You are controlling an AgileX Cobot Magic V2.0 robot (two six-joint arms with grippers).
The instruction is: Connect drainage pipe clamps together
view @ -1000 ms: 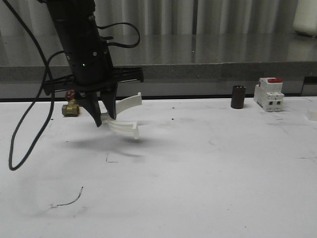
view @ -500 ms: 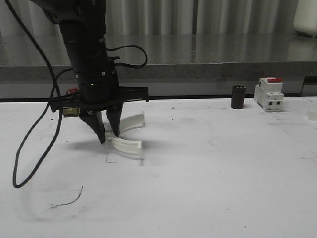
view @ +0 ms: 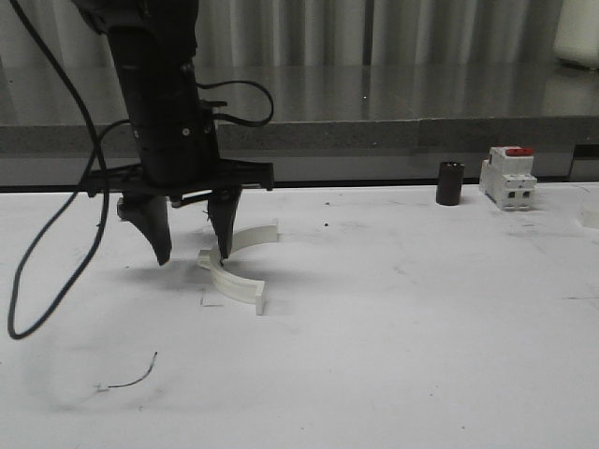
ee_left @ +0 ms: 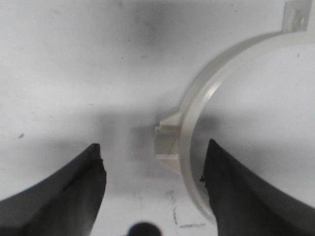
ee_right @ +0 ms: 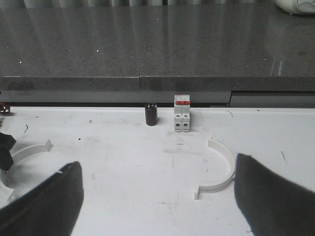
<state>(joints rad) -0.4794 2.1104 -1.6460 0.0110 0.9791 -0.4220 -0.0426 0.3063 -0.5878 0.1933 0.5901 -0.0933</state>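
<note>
One drainage pipe clamp (view: 236, 273), a white half-ring, lies flat on the white table under my left gripper (view: 193, 257). That gripper is open with its black fingers spread wide. In the left wrist view the clamp (ee_left: 193, 114) curves close past one finger (ee_left: 246, 196), and the tab on its outer curve sits between the two fingers of my left gripper (ee_left: 152, 169), which grip nothing. A second clamp (ee_right: 222, 172) lies flat further right, in view of my open right gripper (ee_right: 157, 196). The first clamp (ee_right: 28, 149) also appears there, at the far side.
A black cylinder (view: 450, 182) and a white breaker block with a red top (view: 508, 177) stand at the back right of the table, in front of a grey ledge (view: 374, 131). A thin wire scrap (view: 131, 374) lies near the front left. Black cables (view: 56, 224) hang from the left arm.
My left gripper came down with the clamp, set it on the table and opened, letting it go. The clamp now rests flat.
</note>
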